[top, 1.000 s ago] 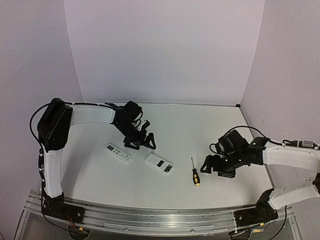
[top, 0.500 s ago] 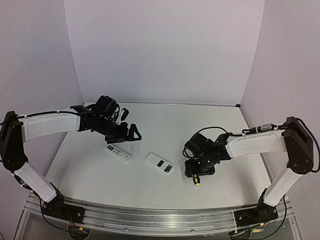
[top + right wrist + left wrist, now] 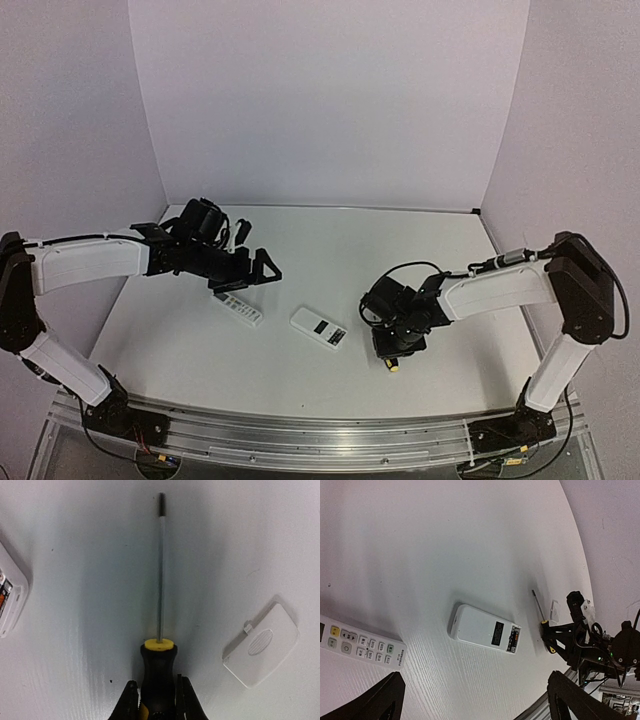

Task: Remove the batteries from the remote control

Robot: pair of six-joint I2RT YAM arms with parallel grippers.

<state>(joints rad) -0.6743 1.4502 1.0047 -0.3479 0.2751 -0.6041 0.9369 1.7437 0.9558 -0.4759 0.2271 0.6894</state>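
Now the right jaws have closed on the screwdriver (image 3: 159,666) handle; left jaws hang wide; batteries (image 3: 512,638) sit in the remote (image 3: 477,627), at three o'clock of it; next, I judge, comes prying them out.

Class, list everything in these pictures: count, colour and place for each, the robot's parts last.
Table: one, white, under everything.
Remotes: two, white; buttoned remote at left, face-down remote at centre, battery bay open.
Batteries: count unclear, dark with orange, in that open bay.
Screwdriver: one, black and yellow handle, right of the face-down remote.
Cover: one, white, beside the screwdriver.
Left arm: one, white and black, jaws wide open near the buttoned remote.
Right arm: one, white and black, jaws closed on the screwdriver handle.
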